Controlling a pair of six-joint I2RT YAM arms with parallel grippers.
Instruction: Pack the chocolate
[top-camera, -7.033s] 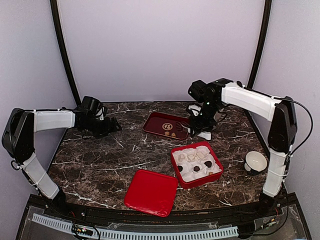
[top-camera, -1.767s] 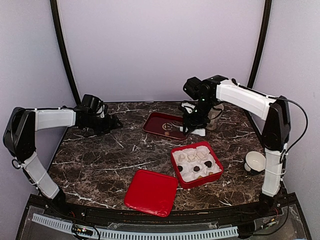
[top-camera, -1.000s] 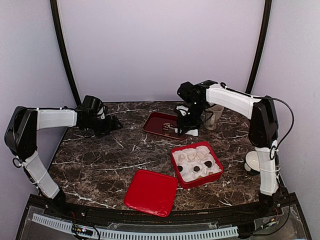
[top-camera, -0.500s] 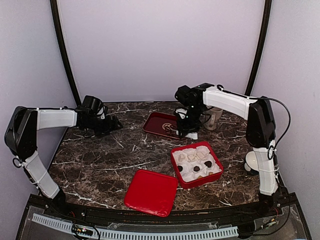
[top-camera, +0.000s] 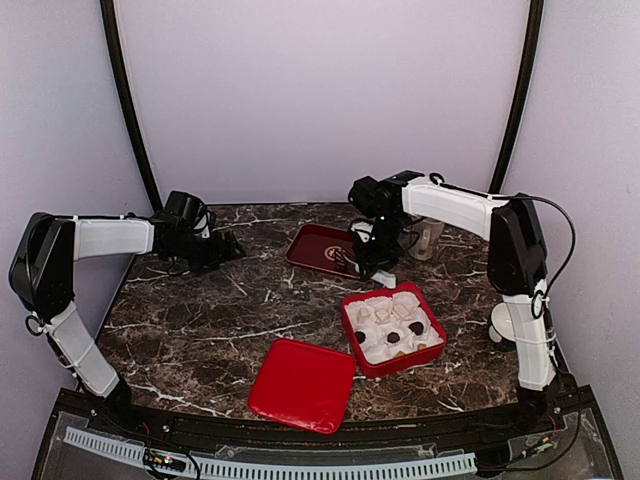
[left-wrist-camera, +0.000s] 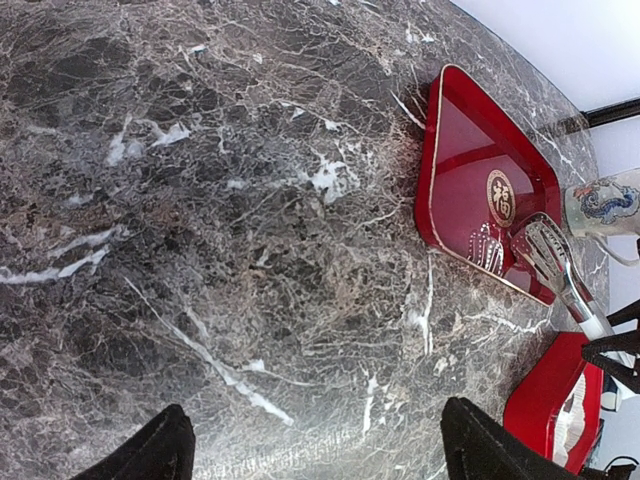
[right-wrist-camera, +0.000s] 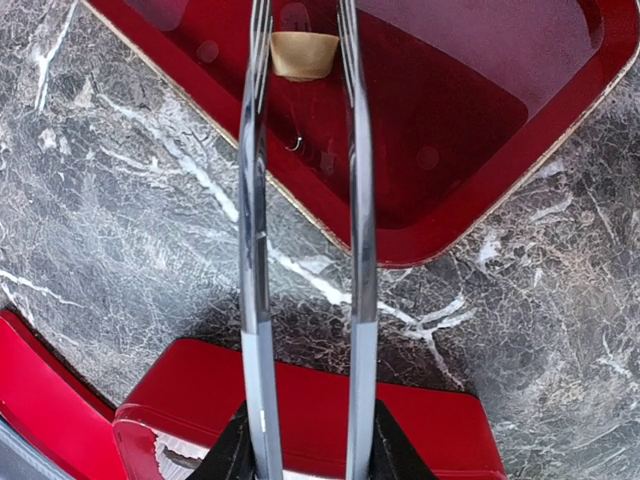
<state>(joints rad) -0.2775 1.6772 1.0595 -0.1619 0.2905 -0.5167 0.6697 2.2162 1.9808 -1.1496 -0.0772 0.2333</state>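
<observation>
My right gripper (right-wrist-camera: 305, 440) is shut on a pair of metal tongs (right-wrist-camera: 357, 200). The tongs reach into the dark red tray (right-wrist-camera: 450, 110), and their tips sit on either side of a tan chocolate (right-wrist-camera: 303, 54) on the tray floor. In the top view the right gripper (top-camera: 372, 262) hangs over the tray's (top-camera: 312, 245) near right corner. The red box (top-camera: 393, 330) holds white paper cups, and a few carry dark chocolates (top-camera: 395, 338). My left gripper (left-wrist-camera: 320, 455) is open over bare marble at the far left (top-camera: 228, 250).
The red lid (top-camera: 302, 384) lies flat in front of the box. A patterned mug (top-camera: 428, 238) stands behind the right arm. A white cup (top-camera: 510, 322) sits at the table's right edge. In the right wrist view the box wall (right-wrist-camera: 300, 410) lies right under the tongs.
The right arm has shifted left over the tray. The tongs' arms have drawn closer together around the tan chocolate. The left arm has not moved.
</observation>
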